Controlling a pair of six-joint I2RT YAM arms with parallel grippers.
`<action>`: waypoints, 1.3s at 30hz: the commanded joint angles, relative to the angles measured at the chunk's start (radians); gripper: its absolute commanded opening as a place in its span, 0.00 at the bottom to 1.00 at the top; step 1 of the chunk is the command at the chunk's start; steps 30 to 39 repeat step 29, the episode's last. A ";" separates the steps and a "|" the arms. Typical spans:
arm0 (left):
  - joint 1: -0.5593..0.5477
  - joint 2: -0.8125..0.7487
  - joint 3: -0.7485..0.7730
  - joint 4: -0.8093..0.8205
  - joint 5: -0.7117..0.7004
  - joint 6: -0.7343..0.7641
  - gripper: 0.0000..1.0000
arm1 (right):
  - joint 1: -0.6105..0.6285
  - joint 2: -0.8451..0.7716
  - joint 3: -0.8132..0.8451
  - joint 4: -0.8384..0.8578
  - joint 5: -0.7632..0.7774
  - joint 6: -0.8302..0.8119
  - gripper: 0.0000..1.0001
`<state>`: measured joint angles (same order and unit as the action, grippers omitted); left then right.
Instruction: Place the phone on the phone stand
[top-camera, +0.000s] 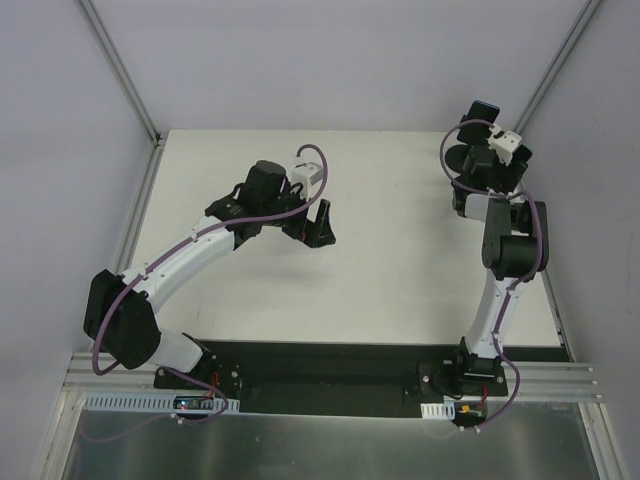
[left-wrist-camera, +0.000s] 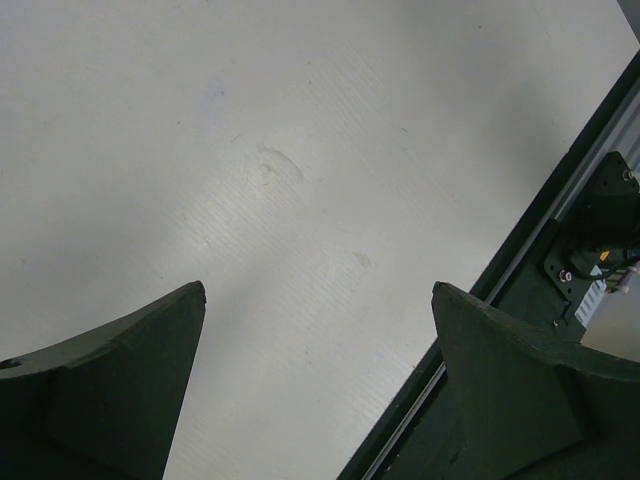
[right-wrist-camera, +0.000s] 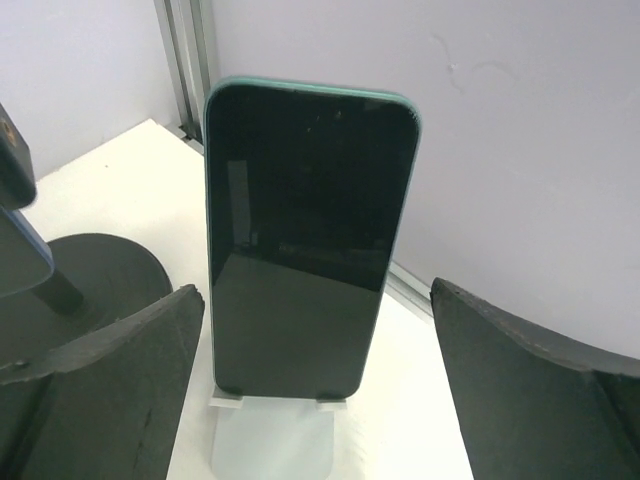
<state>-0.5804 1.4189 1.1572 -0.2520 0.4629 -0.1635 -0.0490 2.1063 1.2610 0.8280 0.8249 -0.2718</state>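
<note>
A dark-screened phone (right-wrist-camera: 305, 230) with a teal edge stands upright and leans back on a small white phone stand (right-wrist-camera: 272, 440), its lower edge against the stand's two lips. My right gripper (right-wrist-camera: 318, 288) is open, with one finger on each side of the phone and apart from it. In the top view the phone (top-camera: 483, 108) is at the far right corner, just beyond the right gripper (top-camera: 487, 135). My left gripper (top-camera: 318, 225) is open and empty over the table's middle; the left wrist view (left-wrist-camera: 318, 288) shows only bare table between the fingers.
A black round-based stand (right-wrist-camera: 100, 275) stands just left of the phone stand, with a dark object (right-wrist-camera: 15, 200) on its stem. The back wall and a metal corner post (right-wrist-camera: 185, 60) are close behind. The table's near edge rail (left-wrist-camera: 520, 260) shows in the left wrist view.
</note>
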 joint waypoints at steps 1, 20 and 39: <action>0.011 -0.058 0.015 0.014 0.005 0.013 0.94 | -0.002 -0.158 0.002 -0.125 0.011 0.048 0.96; 0.007 -0.273 -0.005 0.068 0.017 -0.041 0.94 | 0.498 -0.894 -0.212 -1.243 -0.413 0.309 0.96; 0.007 -0.539 0.113 0.085 -0.081 -0.088 0.96 | 0.574 -1.436 -0.117 -1.317 -0.432 0.148 0.96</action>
